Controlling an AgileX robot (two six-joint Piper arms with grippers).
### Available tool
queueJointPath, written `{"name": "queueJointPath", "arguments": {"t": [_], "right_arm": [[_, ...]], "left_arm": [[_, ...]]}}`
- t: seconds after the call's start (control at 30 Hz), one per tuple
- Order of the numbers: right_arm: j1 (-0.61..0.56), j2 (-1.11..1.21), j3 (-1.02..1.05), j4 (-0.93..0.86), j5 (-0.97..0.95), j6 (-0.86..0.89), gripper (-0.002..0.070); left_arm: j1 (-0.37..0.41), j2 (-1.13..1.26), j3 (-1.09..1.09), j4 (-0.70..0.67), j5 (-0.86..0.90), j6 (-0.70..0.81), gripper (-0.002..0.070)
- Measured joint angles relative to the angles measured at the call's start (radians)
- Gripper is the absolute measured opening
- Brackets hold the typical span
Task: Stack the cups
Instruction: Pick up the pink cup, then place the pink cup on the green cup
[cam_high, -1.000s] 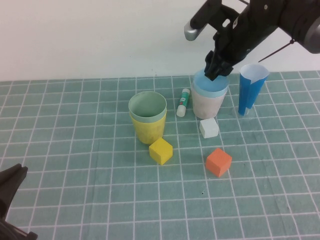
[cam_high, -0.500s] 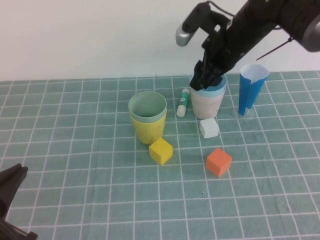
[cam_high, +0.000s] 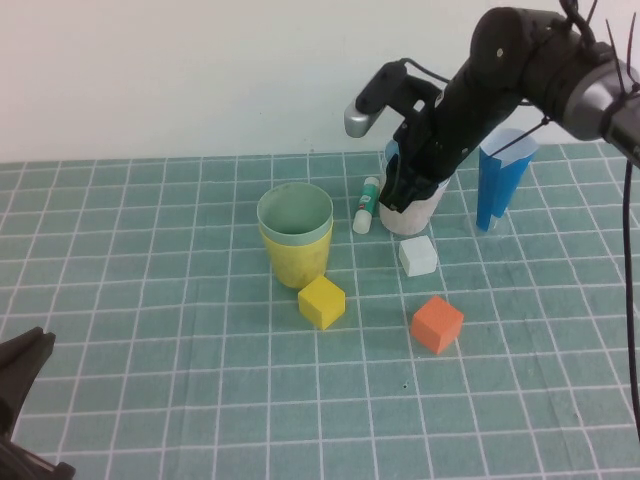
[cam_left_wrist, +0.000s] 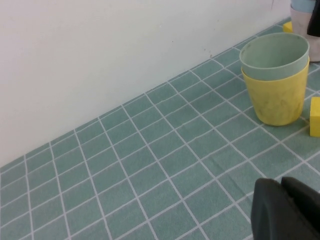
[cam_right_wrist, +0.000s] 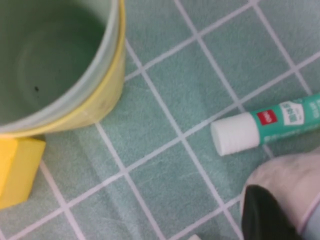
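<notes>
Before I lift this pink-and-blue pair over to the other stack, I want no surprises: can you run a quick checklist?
1. Right gripper at the pink cup, one finger outside its rim: ok.
2. Grip closed firmly: cannot tell.
3. Blue cup seated inside pink: ok.
4. Green cup nested in yellow cup, mouth open: ok.
5. Glue stick lies beside the pink cup: ok.
6. Left gripper parked: ok.

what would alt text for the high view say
The right gripper reaches down onto the blue-in-pink cups at the back of a green tiled table. A green cup nested in a yellow cup stands left of them; the left gripper rests at the near corner.
</notes>
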Motion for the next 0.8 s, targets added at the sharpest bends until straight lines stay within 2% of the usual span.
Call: {"name": "queueJointPath", "arguments": {"t": [0.17, 0.33, 0.5, 0.8], "right_arm": [[0.0, -0.018, -0.016, 0.009, -0.013, 0.0, 0.0085], [0.007, -0.082, -0.133, 0.096, -0.006, -0.033, 0.0085], [0.077, -0.148, -0.225, 0.185, 0.06, -0.104, 0.0085], [0.212, -0.114, -0.227, 0.064, 0.156, -0.063, 0.0085]], "left_arm": [[0.0, 0.0, 0.0, -0.002, 0.0, -0.011, -0.0001], [0.0, 0.0, 0.0, -0.002, 0.0, -0.012, -0.0001], [0.0, 0.0, 0.0, -0.002, 0.0, -0.014, -0.0001], [0.0, 0.0, 0.0, -0.002, 0.0, -0.014, -0.0001]]}}
